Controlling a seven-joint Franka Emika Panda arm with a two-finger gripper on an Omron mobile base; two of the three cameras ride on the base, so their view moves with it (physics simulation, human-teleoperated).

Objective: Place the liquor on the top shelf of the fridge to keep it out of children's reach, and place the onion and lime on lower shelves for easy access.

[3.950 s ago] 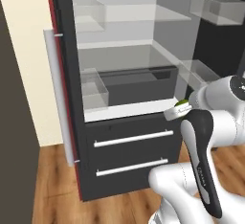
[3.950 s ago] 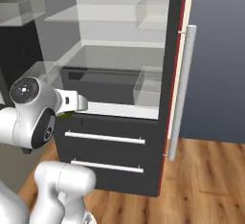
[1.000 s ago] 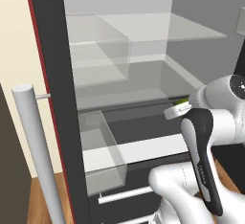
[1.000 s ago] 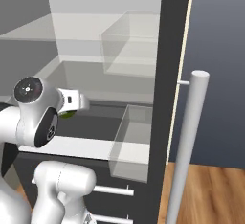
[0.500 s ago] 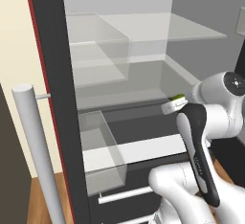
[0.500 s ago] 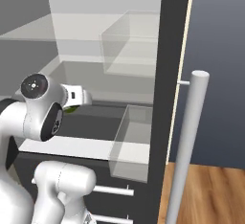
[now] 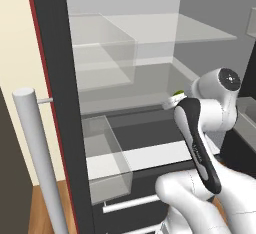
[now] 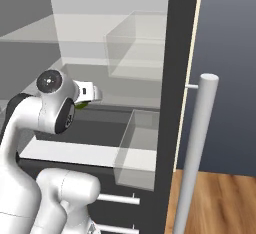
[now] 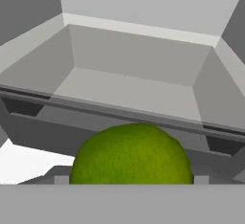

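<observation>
The lime [image 9: 130, 153], a round yellow-green ball, sits between my fingertips with my gripper [image 9: 130, 180] shut on it. From the base it shows as a green sliver [image 7: 177, 94] [image 8: 81, 105] at my gripper [image 7: 172, 100] [image 8: 92, 94], which is held at the open fridge's front, still short of a lower shelf [image 9: 129, 91] [image 7: 125, 78]. The top shelf [image 7: 165, 30] lies higher up. The liquor and the onion are out of view.
Clear boxy bins [image 7: 105, 153] [image 8: 137, 148] hang on either side of the opening. The silver bar handle [image 7: 37, 163] [image 8: 197, 153] stands close to the cameras. Dark drawers with silver handles [image 7: 130, 203] [image 8: 115, 198] sit below. Wood floor [image 8: 220, 203] lies to the right.
Over four seconds the base has driven closer to the fridge. In the last second my hand has risen and pushed farther toward the fridge, still holding the lime.
</observation>
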